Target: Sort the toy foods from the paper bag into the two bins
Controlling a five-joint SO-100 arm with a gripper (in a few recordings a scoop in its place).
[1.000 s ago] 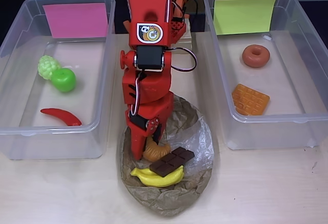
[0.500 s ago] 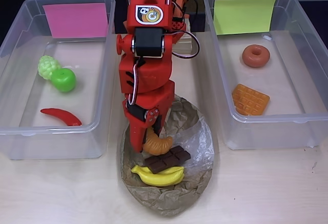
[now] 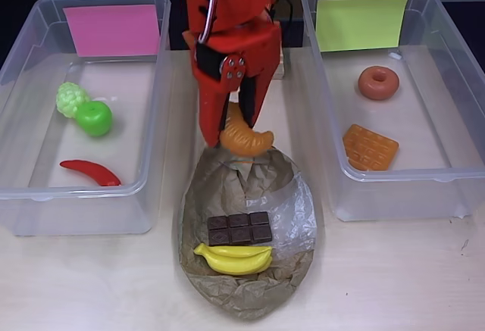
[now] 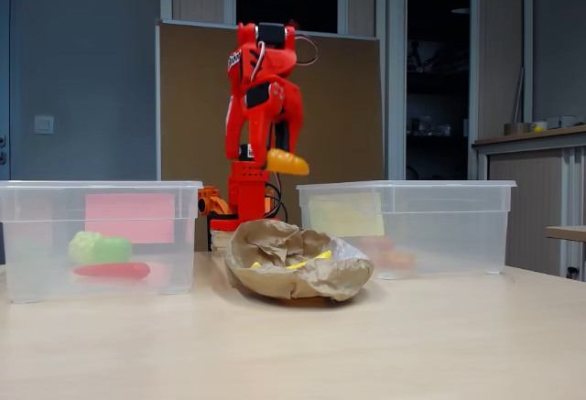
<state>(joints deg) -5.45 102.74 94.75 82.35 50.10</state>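
My red gripper is shut on the orange croissant, held in the air above the back rim of the crumpled paper bag; the fixed view shows the gripper with the croissant well above the bag. In the bag lie the chocolate bar and the yellow banana. The pink-labelled bin on the left holds green grapes, a green apple and a red chili. The yellow-green-labelled bin on the right holds a brown donut and an orange waffle.
The arm's base stands at the back between the two bins. Bare tabletop lies in front of the bins and around the bag.
The gripper has risen out of the bag with the croissant and drawn back toward the base. The chocolate bar has settled flat above the banana.
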